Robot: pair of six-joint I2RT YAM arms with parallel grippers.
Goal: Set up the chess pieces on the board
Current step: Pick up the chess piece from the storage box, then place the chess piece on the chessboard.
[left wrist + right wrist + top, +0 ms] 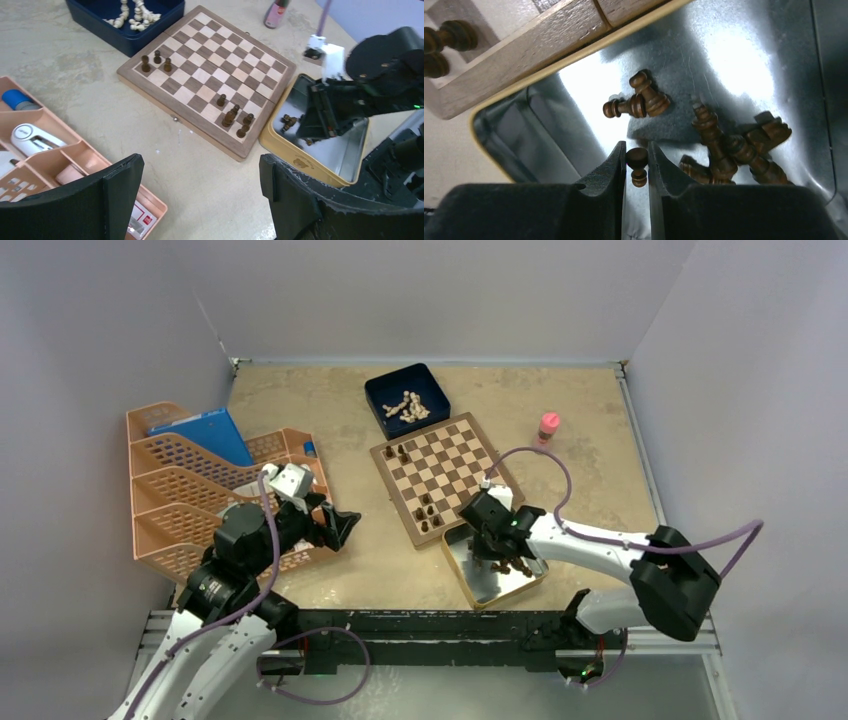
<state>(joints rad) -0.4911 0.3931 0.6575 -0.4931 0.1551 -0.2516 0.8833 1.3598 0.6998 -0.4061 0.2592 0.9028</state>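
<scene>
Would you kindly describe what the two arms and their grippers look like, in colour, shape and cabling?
The left arm and right arm have white links with bulky black joints. A purple cable loops along each. The left gripper and right gripper have two flat matte-black fingers, with a white block behind.

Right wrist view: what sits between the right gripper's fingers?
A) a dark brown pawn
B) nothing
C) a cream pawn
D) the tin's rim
A: a dark brown pawn is pinched between the fingers of the right gripper, over the floor of the silver tin.
</scene>
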